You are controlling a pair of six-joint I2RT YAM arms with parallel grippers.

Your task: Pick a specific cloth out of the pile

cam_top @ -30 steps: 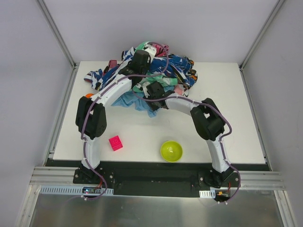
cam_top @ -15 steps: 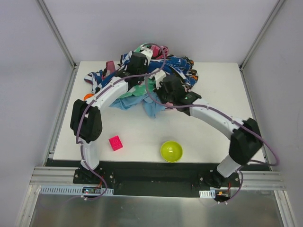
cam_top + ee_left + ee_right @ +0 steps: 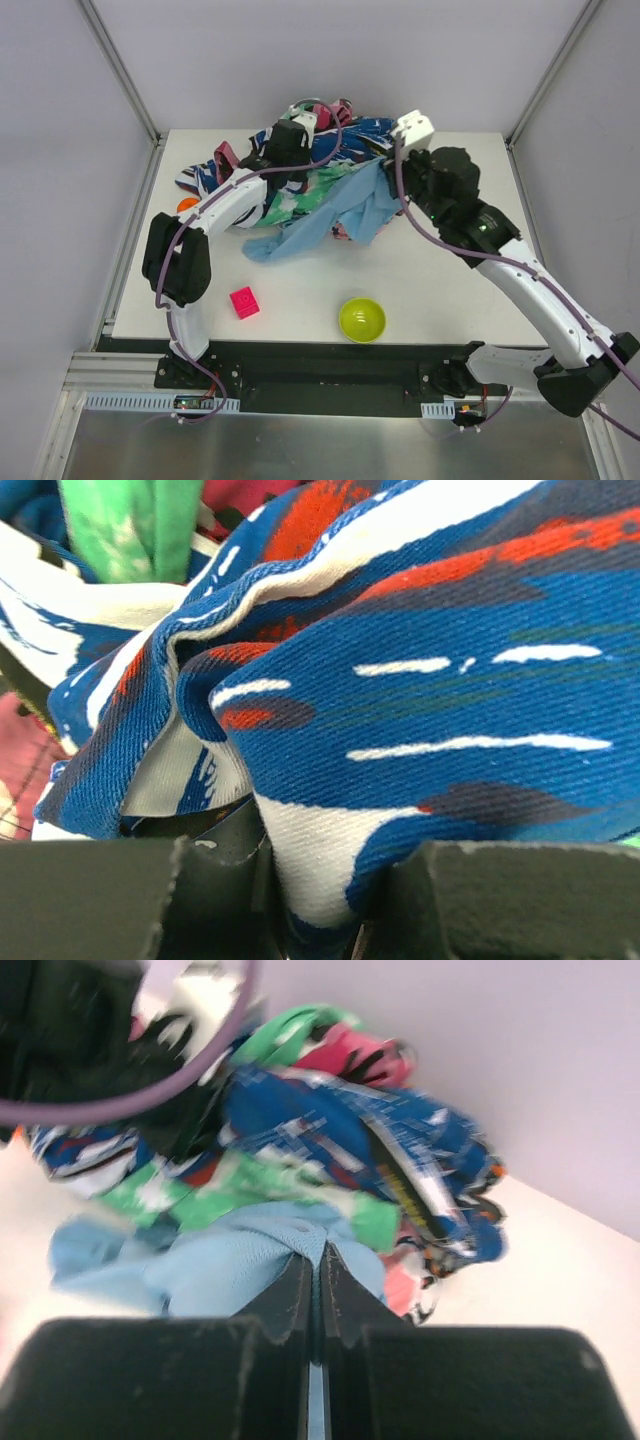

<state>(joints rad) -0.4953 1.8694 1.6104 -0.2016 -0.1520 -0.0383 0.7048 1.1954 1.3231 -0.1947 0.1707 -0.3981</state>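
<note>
Right tool (image 3: pixel 318 1263): clenched, fingers shut flat together, the cloth (image 3: pixel 335 212) pinched at the tips. The hold is taken at the cloth's upper end.

Left tool (image 3: pixel 310 905): a fold of dark blue-and-white patterned fabric from the pile (image 3: pixel 300 165) is seated between the fingers. It is judged to be clamped, so the pile is pinned down.

Cloth location: it is strung diagonally from the right tool, at the pile's right side, down to the counter (image 3: pixel 450 290) in front of the pile. The lower end is laid on the counter against the pile's front edge. Whether any of it is trapped under the patterned fabrics cannot be told.

Handling (judgement): the cloth is light, soft and limp, and no shape is held. It is not fragile. Drag against neighbouring fabrics is to be expected, so pieces of the pile may be carried along. A thin single layer could slip out of flat fingers. A deep bite on a bunched edge or corner is preferred, clear of the green-and-white fabric beside it.

Green bowl (image 3: pixel 361 319) and pink block (image 3: pixel 244 302) are well apart from the cloth.
</note>
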